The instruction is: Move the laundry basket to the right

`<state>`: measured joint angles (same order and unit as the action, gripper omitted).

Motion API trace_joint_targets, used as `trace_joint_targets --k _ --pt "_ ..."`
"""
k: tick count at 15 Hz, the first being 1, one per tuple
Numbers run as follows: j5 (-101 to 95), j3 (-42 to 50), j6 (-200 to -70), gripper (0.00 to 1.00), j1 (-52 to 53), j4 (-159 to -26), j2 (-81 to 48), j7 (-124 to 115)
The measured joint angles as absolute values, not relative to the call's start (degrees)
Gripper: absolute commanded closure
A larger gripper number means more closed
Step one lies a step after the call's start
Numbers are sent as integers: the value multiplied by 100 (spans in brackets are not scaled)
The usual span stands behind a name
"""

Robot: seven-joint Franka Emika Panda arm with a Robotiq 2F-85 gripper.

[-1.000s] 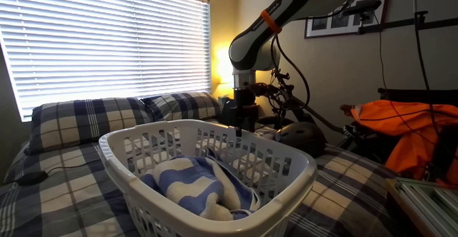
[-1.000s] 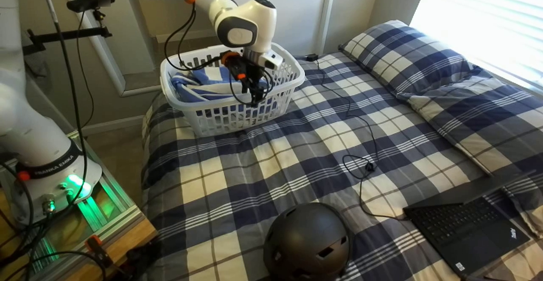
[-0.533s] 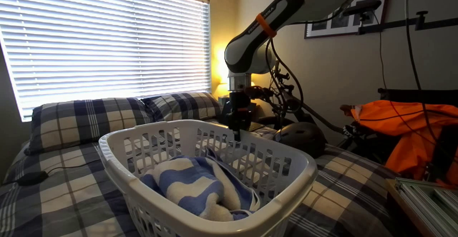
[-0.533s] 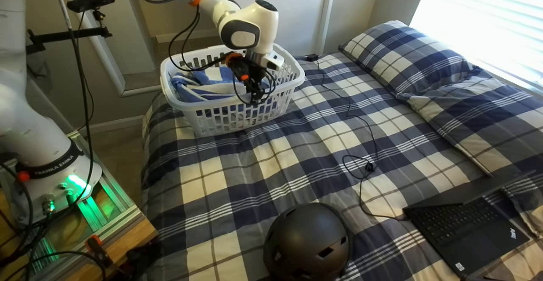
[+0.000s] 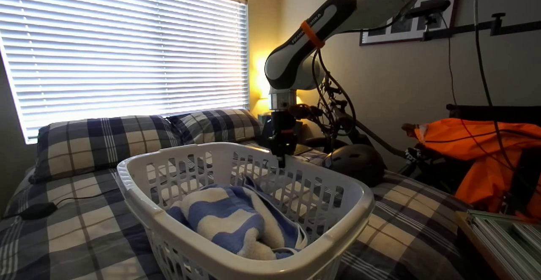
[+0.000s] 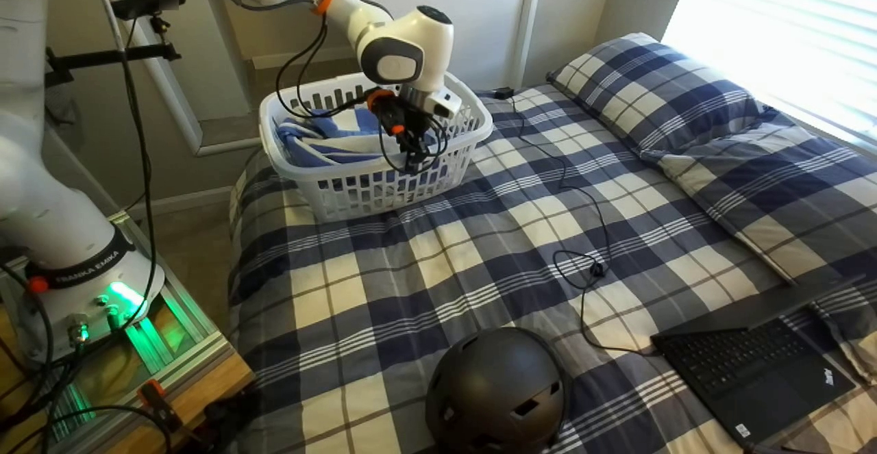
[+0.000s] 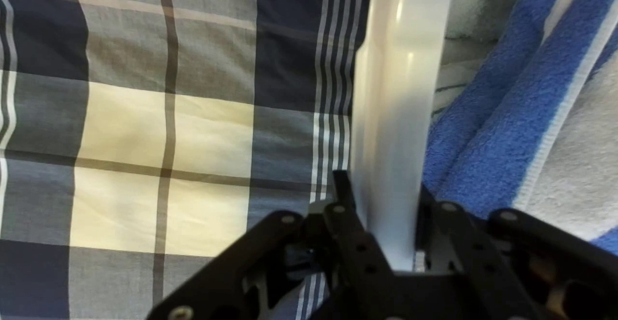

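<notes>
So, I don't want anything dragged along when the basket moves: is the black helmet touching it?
Apart. An exterior view shows it plainly: a broad stretch of plaid bedding lies between the laundry basket and the black helmet.

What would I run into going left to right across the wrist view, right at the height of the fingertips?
Plaid bedspread → one gripper finger → white rim of the laundry basket → the other gripper finger → blue and pale towel.
</notes>
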<state>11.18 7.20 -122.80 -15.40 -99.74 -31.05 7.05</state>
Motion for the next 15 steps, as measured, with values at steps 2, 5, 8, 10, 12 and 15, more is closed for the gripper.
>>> trace_joint_targets --k 2,5,8,10,12,15 --pt "1117 718 -12282 93 -1541 -9965 -3105 705" --pt "1116 715 -12334 93 -1533 -9963 -3077 705" --pt "1096 714 -12608 93 -1479 -9981 -2988 705" --pt "1048 715 -12882 93 -1442 -10010 -2890 708" --pt "921 724 -13184 93 -1418 -10048 -2775 712" --pt "838 786 -13601 93 -1435 -10067 -2639 712"
